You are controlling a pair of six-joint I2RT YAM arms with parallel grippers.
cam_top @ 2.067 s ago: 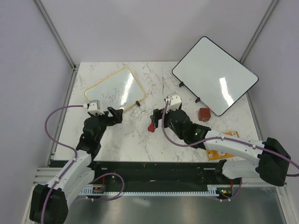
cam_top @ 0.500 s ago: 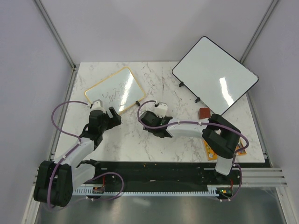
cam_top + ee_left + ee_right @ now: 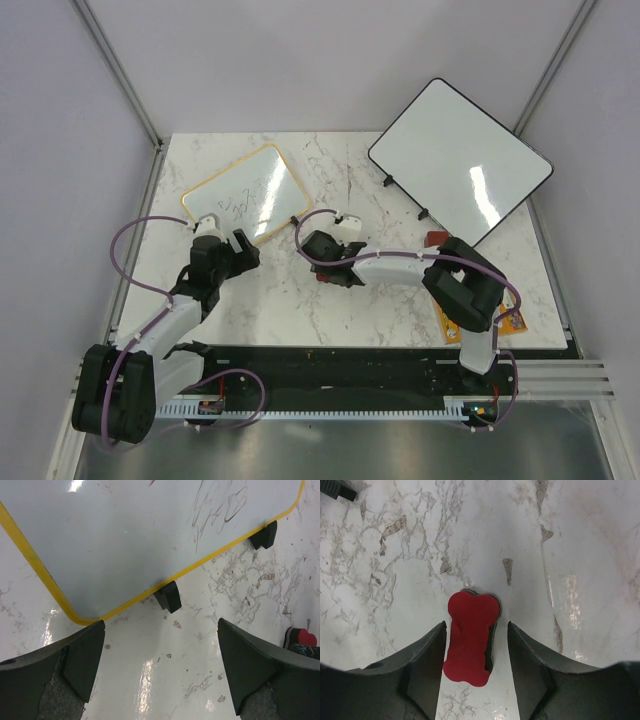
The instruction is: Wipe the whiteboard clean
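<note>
**Eraser straddled, scribbles not yet wiped**

Far left of the marble bench (image 3: pixel 300 300): the whiteboard (image 3: pixel 247 192), yellow-framed, lying flat and turned at an angle, with pen scribbles across its surface. Along its near edge, two small black clips (image 3: pixel 168 596), one close to a rounded corner and the other further along.

Just off that near edge: the left end effector (image 3: pixel 161 635), released, spread wide and grasping nothing. Seen from the left wrist, only bare marble and one clip between its fingers (image 3: pixel 82 655), with the yellow frame just beyond the tips and not touched.

Near mid-bench, just right of the board's near corner: the right end effector (image 3: pixel 326 268), pointed down over a red bone-shaped eraser (image 3: pixel 470 640). Parted a little wider than the eraser and straddling it lengthwise, with one finger (image 3: pixel 425 665) right against its side and a sliver of marble showing on the other side. Not clamped yet, but closing. Eraser flat on the marble, dark felt visible along one edge, apart from the whiteboard.

Far right: a larger black-framed whiteboard (image 3: pixel 460 165), overhanging the bench's far corner. Just in front of it, a small brown block (image 3: pixel 437 243). By the right arm, an orange item (image 3: pixel 446 326), partly hidden.
</note>
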